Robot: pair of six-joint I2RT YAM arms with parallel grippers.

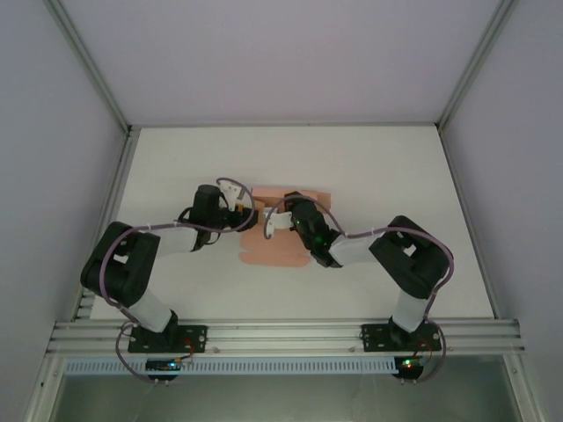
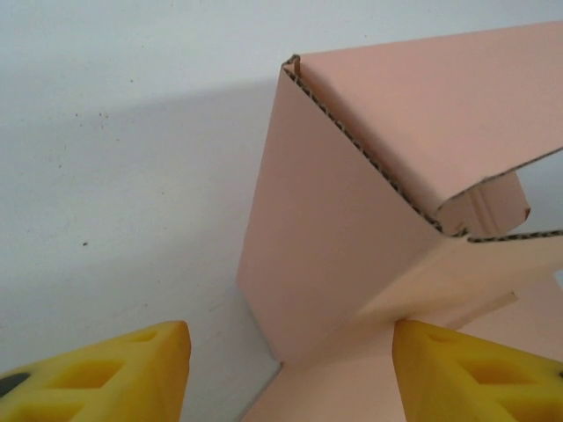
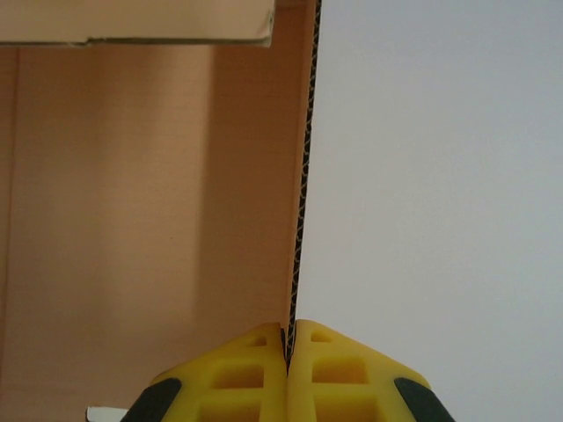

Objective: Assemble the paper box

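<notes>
Right pincer pinches a wall edge of the paper box; left pincer hangs spread alongside. The card looks light and easily creased, so it is best held by its edges.

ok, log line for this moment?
right gripper: shut on paper box panel edge | left gripper: open, at raised panel | state: partly folded, unclosed

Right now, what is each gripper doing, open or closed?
Left gripper: open, holding nothing.
Right gripper: closed on an edge of the paper box.
</notes>
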